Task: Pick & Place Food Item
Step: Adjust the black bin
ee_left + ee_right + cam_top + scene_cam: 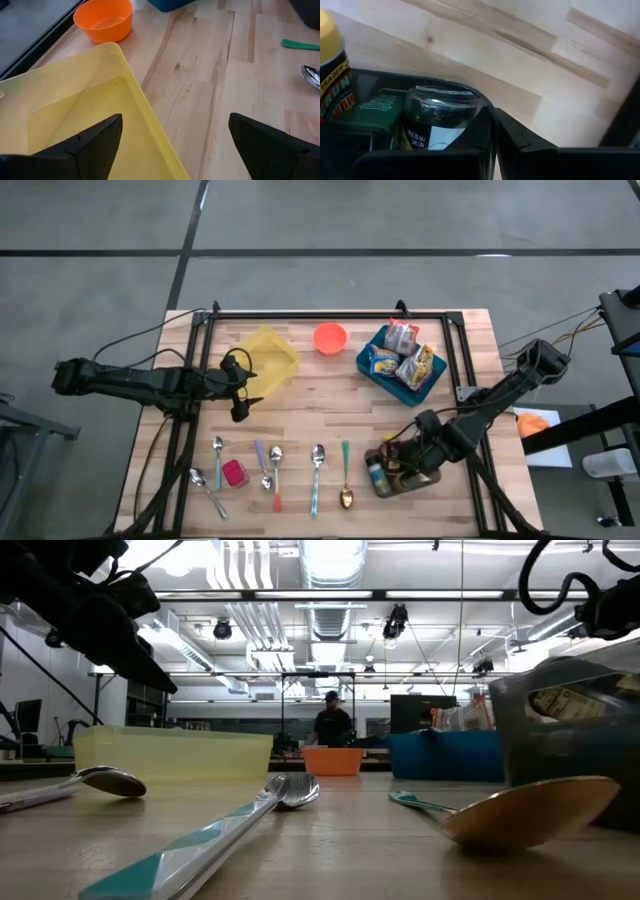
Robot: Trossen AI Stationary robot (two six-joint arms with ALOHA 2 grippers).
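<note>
A dark tray (385, 480) near the table's front right holds a glass jar (440, 117), a green tin (375, 107) and a yellow-capped can (330, 60). My right gripper (405, 463) points down at the tray's rim (470, 95), right beside the jar, its fingers (520, 147) shut together. A blue bin (400, 385) of snack packets (400, 338) stands at the far right. My left gripper (175, 125) hangs open over the yellow container's edge (145, 107), one finger above its inside and the other above bare table. My right gripper comes from above, its shut fingers meeting at the tray's rim next to the jar. The fingers themselves hide the spot, so I cannot tell whether they pinch the rim, touch the jar, or touch nothing.
An orange bowl (330, 337) sits at the far middle, next to the yellow container (268, 358). Several spoons (275, 470) and a small pink thing (233, 473) lie along the near side. A dark frame (330, 313) borders the tabletop. Bare wood shows in the middle.
</note>
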